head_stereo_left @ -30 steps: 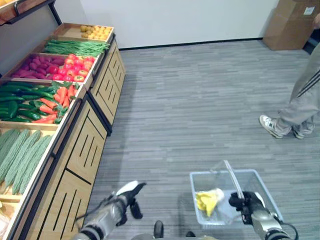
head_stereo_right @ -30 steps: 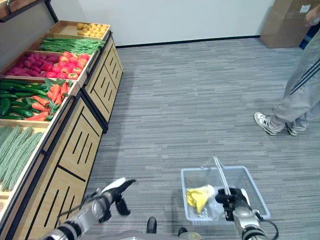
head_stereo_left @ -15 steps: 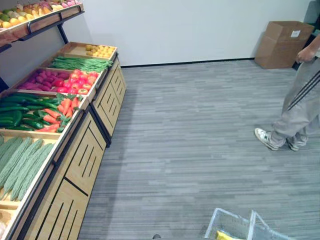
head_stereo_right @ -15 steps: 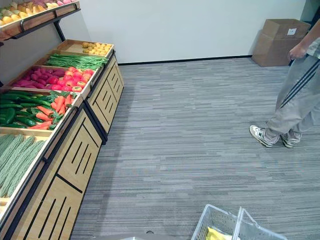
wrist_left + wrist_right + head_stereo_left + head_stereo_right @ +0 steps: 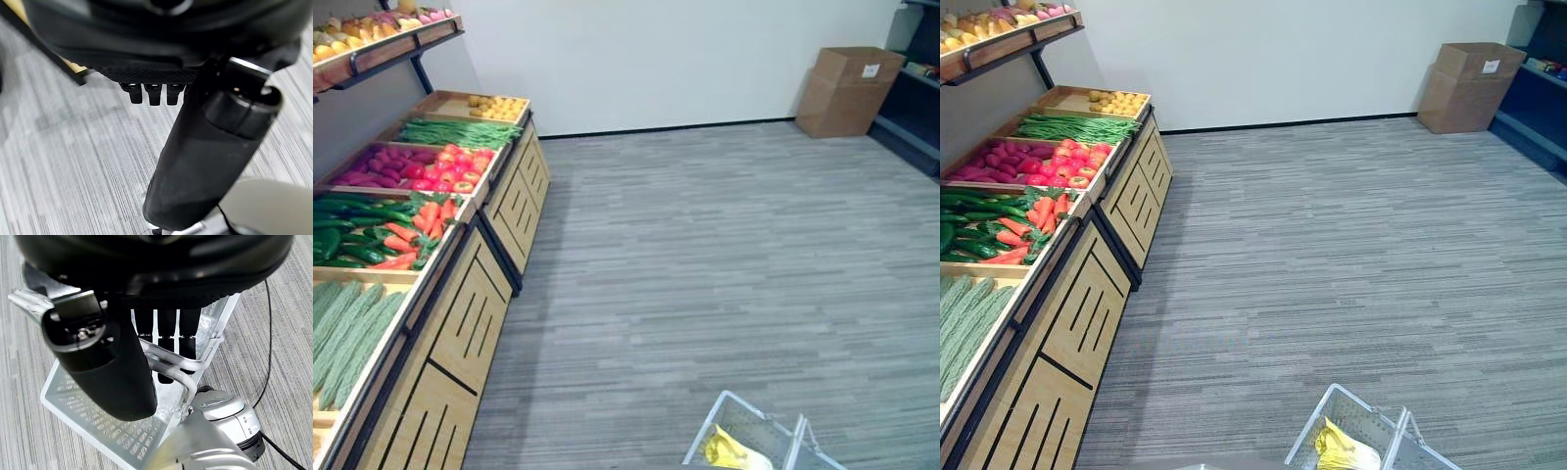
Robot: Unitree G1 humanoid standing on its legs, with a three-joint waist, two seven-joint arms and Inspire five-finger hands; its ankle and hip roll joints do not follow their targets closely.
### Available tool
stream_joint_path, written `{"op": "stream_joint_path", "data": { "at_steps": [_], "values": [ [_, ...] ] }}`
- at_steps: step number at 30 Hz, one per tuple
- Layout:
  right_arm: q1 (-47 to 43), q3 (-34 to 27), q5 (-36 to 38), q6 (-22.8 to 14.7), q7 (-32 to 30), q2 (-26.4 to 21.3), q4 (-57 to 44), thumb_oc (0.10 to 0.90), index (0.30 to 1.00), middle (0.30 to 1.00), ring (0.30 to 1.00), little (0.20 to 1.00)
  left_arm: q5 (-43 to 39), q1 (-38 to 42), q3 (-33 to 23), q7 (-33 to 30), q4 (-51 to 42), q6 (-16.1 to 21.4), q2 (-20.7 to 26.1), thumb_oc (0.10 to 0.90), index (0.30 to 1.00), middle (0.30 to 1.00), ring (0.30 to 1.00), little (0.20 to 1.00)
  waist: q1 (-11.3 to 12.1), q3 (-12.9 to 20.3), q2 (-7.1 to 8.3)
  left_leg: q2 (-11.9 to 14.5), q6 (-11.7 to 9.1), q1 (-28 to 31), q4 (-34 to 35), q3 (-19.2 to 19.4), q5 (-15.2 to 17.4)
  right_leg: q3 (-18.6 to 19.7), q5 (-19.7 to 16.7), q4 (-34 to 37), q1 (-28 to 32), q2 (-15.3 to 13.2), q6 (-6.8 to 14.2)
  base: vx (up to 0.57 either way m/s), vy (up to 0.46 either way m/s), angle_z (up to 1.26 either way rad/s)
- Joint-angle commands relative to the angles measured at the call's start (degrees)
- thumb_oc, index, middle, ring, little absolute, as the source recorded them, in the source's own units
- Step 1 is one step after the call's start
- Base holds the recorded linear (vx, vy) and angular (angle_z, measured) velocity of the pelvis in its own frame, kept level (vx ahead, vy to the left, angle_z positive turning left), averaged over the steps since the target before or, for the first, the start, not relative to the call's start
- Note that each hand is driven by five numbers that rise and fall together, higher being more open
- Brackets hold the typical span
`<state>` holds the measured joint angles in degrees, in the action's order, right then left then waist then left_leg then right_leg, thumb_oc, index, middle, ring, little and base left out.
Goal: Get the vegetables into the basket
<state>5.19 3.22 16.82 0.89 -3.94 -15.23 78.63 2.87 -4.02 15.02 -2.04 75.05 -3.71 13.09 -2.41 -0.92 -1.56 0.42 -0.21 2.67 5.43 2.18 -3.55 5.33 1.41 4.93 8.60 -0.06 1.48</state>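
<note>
Produce stand (image 5: 460, 323): a long wooden display along the robot's left, its trays holding the vegetables; no vegetable has left its tray that I can see.
Floor (image 5: 724, 255): grey planks between the stand and the basket. The basket is well apart from the stand's front edge, so a vegetable carried over this gap could fall short of it if the robot does not step closer.
Basket (image 5: 1356, 441): clear plastic with metal handles, low on the robot's right. A yellow item (image 5: 1340, 452) lies by its near wall; it looks like crumpled cloth or a bag, I cannot tell which.
Gourds (image 5: 347, 328): pale green, ridged, in the tray at the stand's near end.
Cucumbers (image 5: 342, 230) and carrots (image 5: 416, 220): share the next tray along; a reach there could drag a neighbour over the tray's edge.
Right hand (image 5: 161, 340): fingers hooked over the basket's handle (image 5: 178, 374), thumb beside it. The hold looks shallow, so a sway in walking might swing or tip the basket.
Left hand (image 5: 152, 93): over bare floor near the stand's lower edge, fingers fairly straight and side by side, holding nothing; it has a long way up to the trays.
</note>
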Motion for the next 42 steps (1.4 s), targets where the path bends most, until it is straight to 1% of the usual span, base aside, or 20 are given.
{"op": "stream_joint_path", "data": {
  "at_steps": [1,14,18,25,28,34,36,37,38,39,40,41,42],
  "values": [
    [-1.1,1.3,0.1,-0.3,1.2,1.5,1.5,0.400,0.300,0.300,0.300,0.300,-2.8,6.1,-2.1,-0.3,0.2,3.0,-0.5,0.900,1.000,1.000,1.000,1.000,0.6,-2.8,1.69,-0.4,-1.1,1.7,-0.5,5.6,3.2,-6.6,-0.3,-3.1,-5.1,-2.7,5.2,0.00,0.000,0.00],
    [-1.2,1.9,-1.2,-0.3,1.5,1.5,1.7,0.400,0.300,0.300,0.300,0.300,-2.2,5.8,-1.8,0.0,0.5,2.8,-1.0,0.900,1.000,1.000,1.000,1.000,0.7,-2.7,1.40,-0.6,-1.0,2.4,-0.5,5.5,3.8,-6.6,-0.1,-2.8,-4.4,-3.0,5.3,0.01,0.001,0.00],
    [-1.1,1.8,-0.4,-0.4,1.6,1.8,1.6,0.400,0.300,0.300,0.300,0.300,-2.3,5.7,-1.9,-0.1,0.6,2.8,-1.0,0.900,1.000,1.000,1.000,1.000,0.8,-2.8,1.41,-0.6,-0.8,2.5,-0.6,5.4,4.0,-6.4,0.0,-2.9,-4.5,-3.0,5.3,0.01,0.003,0.00],
    [-1.3,2.0,-0.6,-0.3,1.6,1.8,1.2,0.400,0.300,0.300,0.300,0.300,-2.6,6.1,-1.9,-0.3,0.5,2.8,-0.8,0.900,1.000,1.000,1.000,1.000,0.6,-3.2,1.43,-0.9,-0.4,1.9,-1.2,5.6,4.5,-5.9,0.3,-4.5,-5.8,-3.2,5.4,0.00,0.004,-0.01],
    [-1.6,2.1,-0.4,-0.4,1.6,1.7,1.0,0.400,0.300,0.300,0.300,0.300,-2.8,6.7,-1.6,-0.4,0.4,2.8,-0.8,0.900,1.000,1.000,1.000,1.000,0.5,-3.5,1.45,-0.9,-0.5,1.5,-1.4,5.4,4.3,-5.9,0.2,-4.8,-6.2,-3.2,5.5,0.00,0.003,-0.05],
    [-1.9,2.3,-0.2,-0.6,1.6,2.2,0.3,0.400,0.300,0.300,0.300,0.300,-5.0,6.8,-3.2,-0.4,0.7,2.7,-0.4,0.900,1.000,1.000,1.000,1.000,0.2,-3.6,1.53,-0.5,-0.7,1.3,-2.2,5.7,4.7,-4.7,1.1,-6.6,-7.2,-2.7,5.1,0.02,-0.038,-0.02],
    [-2.0,2.7,-0.6,-0.6,1.6,2.0,0.1,0.400,0.300,0.300,0.300,0.300,-5.6,6.7,-3.5,-0.4,0.6,2.8,-0.3,0.900,1.000,1.000,1.000,1.000,0.1,-3.9,1.68,-0.3,-0.8,1.0,-3.6,5.7,5.4,-4.4,1.5,-7.1,-7.3,-2.5,4.7,0.03,-0.135,-0.04],
    [-2.0,2.8,-0.5,-0.9,1.8,1.6,-0.1,0.400,0.300,0.300,0.300,0.300,-6.2,6.9,-3.7,-0.3,0.2,3.0,-0.3,0.900,1.000,1.000,1.000,1.000,-0.2,-5.4,2.52,0.3,-1.5,-1.3,-11.7,5.2,7.6,-3.6,2.5,-8.3,-7.5,-2.0,3.5,0.02,-0.140,-0.05],
    [-2.0,2.8,-0.5,-0.9,1.8,1.6,-0.1,0.400,0.300,0.300,0.300,0.300,-6.2,6.9,-3.7,-0.3,0.2,3.0,-0.3,0.900,1.000,1.000,1.000,1.000,-0.3,-5.4,2.48,0.4,-1.5,-1.5,-12.0,5.2,7.8,-3.6,2.5,-8.3,-7.6,-2.0,3.5,0.02,-0.209,-0.04],
    [-1.9,3.0,-0.6,-1.1,1.8,1.4,-0.2,0.400,0.300,0.300,0.300,0.300,-6.5,7.1,-3.7,-0.3,-0.1,3.1,-0.3,0.900,1.000,1.000,1.000,1.000,-0.3,-6.3,2.80,0.7,-2.3,-3.5,-16.3,5.1,7.1,-3.7,2.7,-8.6,-7.3,-1.8,2.9,0.01,-0.142,-0.04],
    [-1.8,3.1,-0.6,-1.1,1.8,1.2,-0.2,0.400,0.300,0.300,0.300,0.300,-6.9,7.1,-3.8,-0.3,-0.2,3.0,-0.3,0.900,1.000,1.000,1.000,1.000,-0.2,-7.0,3.20,1.3,-3.1,-6.0,-21.3,4.8,5.2,-3.8,2.7,-8.7,-6.9,-1.5,2.2,0.03,-0.224,0.04],
    [-1.5,3.0,-0.5,-1.0,1.8,1.0,-0.1,0.400,0.300,0.300,0.300,0.300,-7.7,7.2,-4.2,-0.3,-0.3,3.0,-0.2,0.900,1.000,1.000,1.000,1.000,0.4,-8.0,3.80,1.7,-3.7,-8.5,-27.2,4.3,1.9,-4.0,2.8,-8.8,-6.2,-1.3,1.3,0.02,-0.157,0.12],
    [-1.6,3.0,-0.5,-1.0,1.8,1.0,-0.1,0.400,0.300,0.300,0.300,0.300,-7.7,7.2,-4.2,-0.3,-0.3,3.0,-0.2,0.900,1.000,1.000,1.000,1.000,0.3,-7.9,3.69,1.8,-3.8,-8.9,-27.6,4.1,2.1,-4.1,2.8,-8.8,-6.3,-1.2,1.2,0.03,-0.223,0.36]
  ]
}}
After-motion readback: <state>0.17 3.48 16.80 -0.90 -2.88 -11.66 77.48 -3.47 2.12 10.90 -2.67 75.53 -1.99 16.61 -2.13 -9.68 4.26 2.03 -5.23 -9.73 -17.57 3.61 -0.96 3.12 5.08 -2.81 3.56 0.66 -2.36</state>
